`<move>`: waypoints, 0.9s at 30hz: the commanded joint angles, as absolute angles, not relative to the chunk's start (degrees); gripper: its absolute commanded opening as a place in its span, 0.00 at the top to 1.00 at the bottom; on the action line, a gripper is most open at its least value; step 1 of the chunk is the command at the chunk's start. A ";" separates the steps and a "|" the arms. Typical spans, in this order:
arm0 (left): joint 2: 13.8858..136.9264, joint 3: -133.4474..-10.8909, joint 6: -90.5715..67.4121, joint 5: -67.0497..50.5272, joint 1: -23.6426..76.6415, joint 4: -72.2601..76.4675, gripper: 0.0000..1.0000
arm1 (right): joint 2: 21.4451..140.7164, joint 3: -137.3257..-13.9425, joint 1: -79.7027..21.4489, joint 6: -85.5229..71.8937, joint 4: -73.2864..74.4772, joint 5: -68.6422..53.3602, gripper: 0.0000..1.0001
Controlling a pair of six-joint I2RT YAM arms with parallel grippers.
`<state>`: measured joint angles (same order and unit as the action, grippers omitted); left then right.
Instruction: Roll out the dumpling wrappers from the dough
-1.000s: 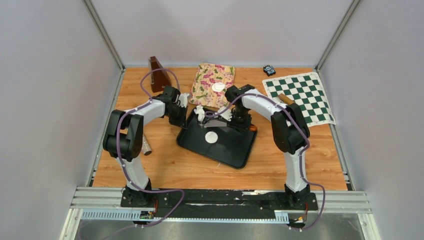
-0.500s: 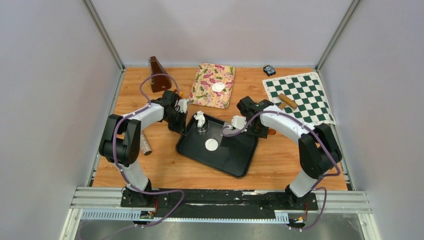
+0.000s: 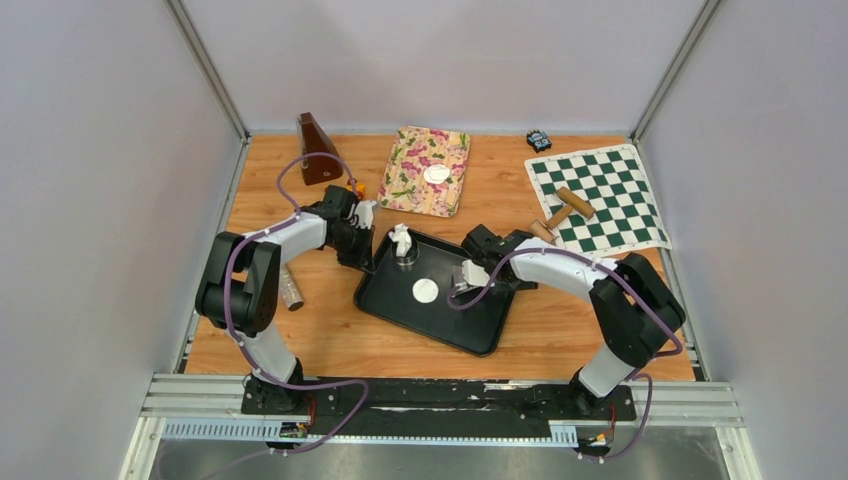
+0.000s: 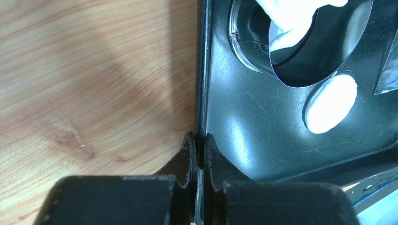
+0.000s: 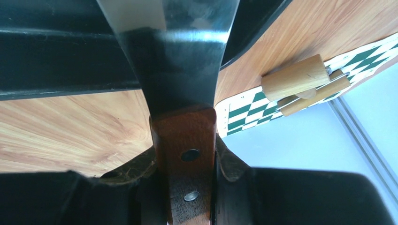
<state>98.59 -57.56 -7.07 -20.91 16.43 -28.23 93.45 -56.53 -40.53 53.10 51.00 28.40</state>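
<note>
- Wrappers, I count two: disc [image 3: 425,290] mid-tray [image 3: 455,325], disc [image 3: 436,174] on mat [image 3: 415,190]; lump [image 3: 401,238] not rolled yet.
- Left gripper [image 4: 199,140] pinched tight on tray's left rim, right gripper [image 5: 186,159] clamping scraper [image 5: 178,70] handle.

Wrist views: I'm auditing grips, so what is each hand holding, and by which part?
The right hand grips the scraper by its wooden handle; the left hand pinches the tray by its rim.

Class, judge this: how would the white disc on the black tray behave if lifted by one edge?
The disc looks flat and soft-edged, so it would probably droop. Lying flush on the tray, it may stick. Its small size suggests little weight.
</note>
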 commanded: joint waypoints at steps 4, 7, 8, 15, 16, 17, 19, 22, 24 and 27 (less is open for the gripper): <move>96.83 -57.06 -9.60 -21.17 16.70 -25.83 1.00 | 95.21 -56.83 -45.00 52.60 51.06 30.79 1.00; 97.21 -57.16 -9.79 -21.08 16.70 -25.71 1.00 | 96.07 -56.97 -46.57 51.73 52.19 30.05 1.00; 97.23 -57.14 -9.82 -21.20 16.70 -25.65 1.00 | 96.46 -56.97 -46.77 51.50 52.33 29.90 1.00; 96.52 -56.89 -9.91 -21.08 16.70 -25.42 1.00 | 98.92 -58.17 -47.02 49.13 53.95 29.42 1.00; 96.43 -56.83 -9.93 -20.96 16.70 -25.41 1.00 | 98.96 -58.49 -47.02 48.86 54.49 29.25 1.00; 96.24 -56.79 -9.93 -20.93 16.70 -25.40 1.00 | 99.04 -58.88 -46.94 48.68 54.92 29.08 1.00; 96.02 -56.72 -9.93 -20.90 16.69 -25.39 1.00 | 99.12 -59.41 -46.86 48.16 56.00 28.80 1.00; 95.70 -56.63 -9.93 -20.45 16.70 -25.20 1.00 | 99.04 -59.75 -46.47 47.74 56.19 30.07 1.00; 95.63 -56.56 -9.93 -20.44 16.70 -25.18 1.00 | 98.39 -59.96 -46.18 47.85 56.01 31.12 1.00; 95.75 -56.58 -9.94 -20.39 16.70 -25.14 1.00 | 97.66 -59.67 -45.93 48.63 54.68 34.30 1.00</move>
